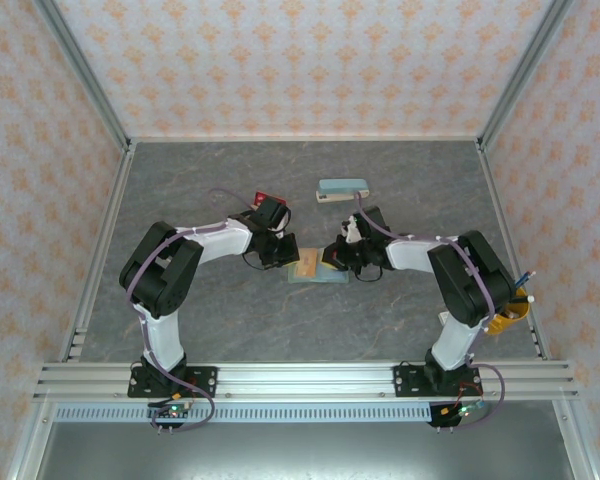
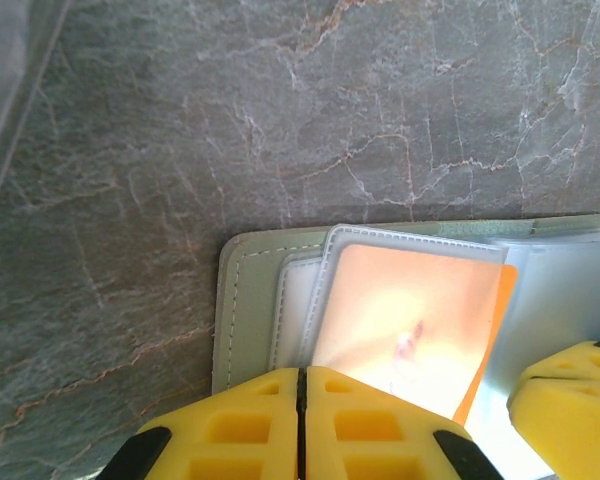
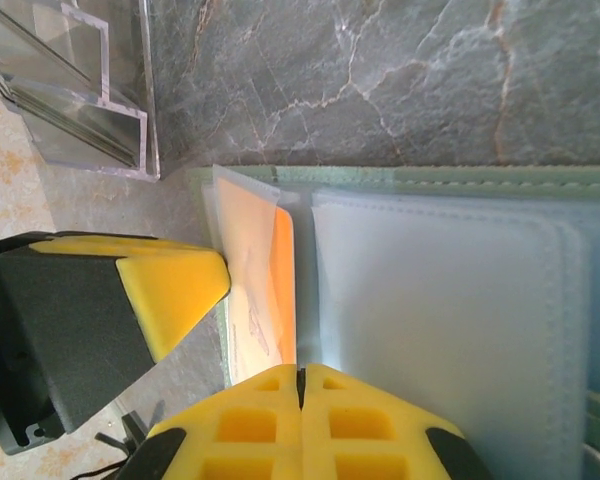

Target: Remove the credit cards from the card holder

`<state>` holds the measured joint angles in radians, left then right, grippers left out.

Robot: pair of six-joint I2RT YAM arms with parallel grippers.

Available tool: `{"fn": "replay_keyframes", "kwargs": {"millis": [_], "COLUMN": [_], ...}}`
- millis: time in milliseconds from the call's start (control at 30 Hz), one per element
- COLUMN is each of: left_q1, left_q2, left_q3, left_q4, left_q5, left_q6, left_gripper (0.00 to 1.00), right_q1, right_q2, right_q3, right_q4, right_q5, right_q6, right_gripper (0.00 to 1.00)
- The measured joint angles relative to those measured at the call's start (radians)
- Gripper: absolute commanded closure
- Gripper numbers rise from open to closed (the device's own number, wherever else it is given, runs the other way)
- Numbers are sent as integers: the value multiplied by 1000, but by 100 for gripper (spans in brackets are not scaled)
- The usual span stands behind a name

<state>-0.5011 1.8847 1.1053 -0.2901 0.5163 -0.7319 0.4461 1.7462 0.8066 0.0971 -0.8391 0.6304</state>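
**Two grippers meet over one open card holder**

One card holder (image 1: 315,272) lies open at the middle of the grey marbled table (image 1: 180,190), between the two arms. Its two panels lie side by side. The left wrist view shows the sage-green rim and a stitched pale pocket; the right wrist view shows the second panel as one broad pale-grey pocket.

One orange-yellow card (image 2: 410,320) sits in a clear sleeve on the left panel, its face washed pale peach by glare. A brighter orange strip runs along one edge. Whether that strip is a second card behind the first, I cannot tell.

The left gripper (image 2: 300,385) is slightly open, its two yellow fingers nearly touching at the near edge of that card. The right gripper (image 3: 300,380) is clenched, at the fold between the panels. Whether either pinches a card edge is hidden under the fingers.

One teal case (image 1: 342,187) lies farther back, apart from the holder. One small red piece (image 1: 263,196) shows behind the left wrist, too hidden to identify.
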Motion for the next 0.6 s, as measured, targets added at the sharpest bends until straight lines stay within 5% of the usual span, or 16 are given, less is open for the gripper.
{"fn": "replay_keyframes", "kwargs": {"millis": [167, 600], "left_q1": [0, 0], "left_q2": [1, 1], "left_q3": [0, -1], "left_q4": [0, 1], "left_q5": [1, 1], "left_q6": [0, 0], "left_gripper": [91, 93], "right_q1": [6, 18], "right_q2": [0, 73], "right_q3": [1, 45], "right_q4": [-3, -5], "right_q5": [-27, -59], "right_q6": [4, 23], "right_gripper": [82, 86]}}
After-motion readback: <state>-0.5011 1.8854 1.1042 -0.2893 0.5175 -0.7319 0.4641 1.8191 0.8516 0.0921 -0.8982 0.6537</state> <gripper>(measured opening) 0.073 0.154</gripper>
